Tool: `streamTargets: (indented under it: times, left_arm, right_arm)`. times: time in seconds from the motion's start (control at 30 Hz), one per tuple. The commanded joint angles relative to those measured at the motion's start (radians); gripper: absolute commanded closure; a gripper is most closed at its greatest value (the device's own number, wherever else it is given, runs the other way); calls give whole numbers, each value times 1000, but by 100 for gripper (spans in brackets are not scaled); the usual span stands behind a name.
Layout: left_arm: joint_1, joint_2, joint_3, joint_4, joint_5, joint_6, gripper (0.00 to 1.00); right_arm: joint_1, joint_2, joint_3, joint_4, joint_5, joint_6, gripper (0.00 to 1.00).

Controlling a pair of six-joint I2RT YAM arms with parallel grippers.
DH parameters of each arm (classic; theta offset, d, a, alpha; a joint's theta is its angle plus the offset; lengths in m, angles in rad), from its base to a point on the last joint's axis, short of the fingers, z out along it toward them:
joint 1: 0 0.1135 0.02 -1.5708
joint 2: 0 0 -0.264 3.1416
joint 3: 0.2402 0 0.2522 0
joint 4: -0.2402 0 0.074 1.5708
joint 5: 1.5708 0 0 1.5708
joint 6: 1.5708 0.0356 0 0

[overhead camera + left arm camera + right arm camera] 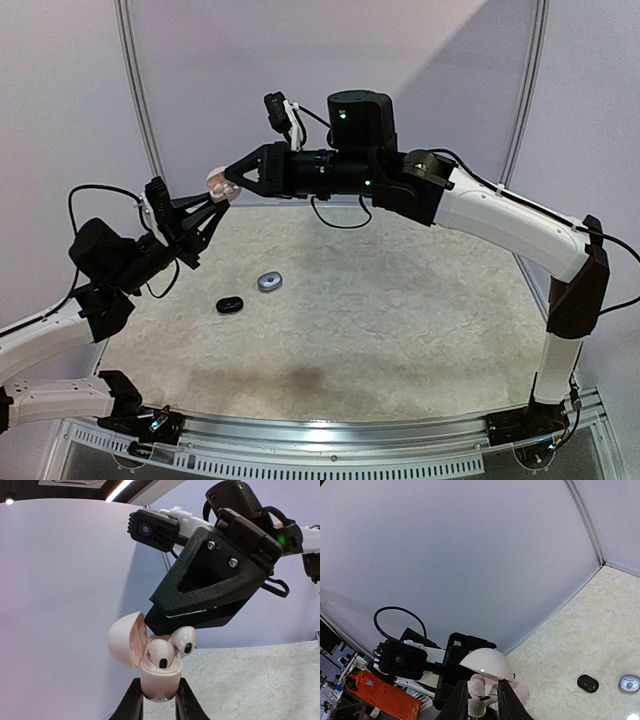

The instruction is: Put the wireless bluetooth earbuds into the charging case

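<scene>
My left gripper (159, 702) is shut on the body of a pale pink charging case (160, 680) and holds it high above the table with its lid (124, 640) hinged open. One white earbud (160, 655) sits in the case. My right gripper (482, 702) is letting go of a second white earbud (484, 700), also seen in the left wrist view (184, 641), at the case's mouth beside the first. In the top view the two grippers, left (214, 196) and right (230, 181), meet at the case (216, 183). Black and silvery grey earbuds are out of view.
A closed black case (230, 304) and a closed silver-grey case (269, 282) lie on the speckled table (400, 320) left of centre; they also show in the right wrist view, black (588, 683) and silver-grey (629, 683). A pale curved wall stands behind.
</scene>
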Motion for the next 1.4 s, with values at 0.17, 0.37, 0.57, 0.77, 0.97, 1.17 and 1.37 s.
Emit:
streamTargets:
  times: [0.17, 0.37, 0.57, 0.77, 0.97, 1.17, 1.37]
  left_arm:
    - [-13, -21, 24, 4, 38, -114, 100]
    - [-13, -26, 38, -108, 4, -270, 100]
    - [-13, -34, 47, -225, -20, -331, 100]
    - [-13, -35, 51, -304, -72, -388, 100]
    - [-13, -36, 60, -364, -167, -380, 100]
    - [-13, -29, 59, -355, -179, -367, 100]
    - [-14, -19, 61, -352, -191, -357, 100]
  right_arm:
    - [0, -21, -11, -126, 135, -24, 79]
    - [0, -18, 42, -184, 161, -34, 74]
    - [-1, -46, 58, -207, 195, -55, 66]
    - [3, -69, 76, -289, 267, -78, 64]
    - [43, -52, 96, -348, 237, -107, 77]
    - [62, -2, 125, -351, 105, -128, 89]
    - [62, 80, 202, -332, 18, -118, 100]
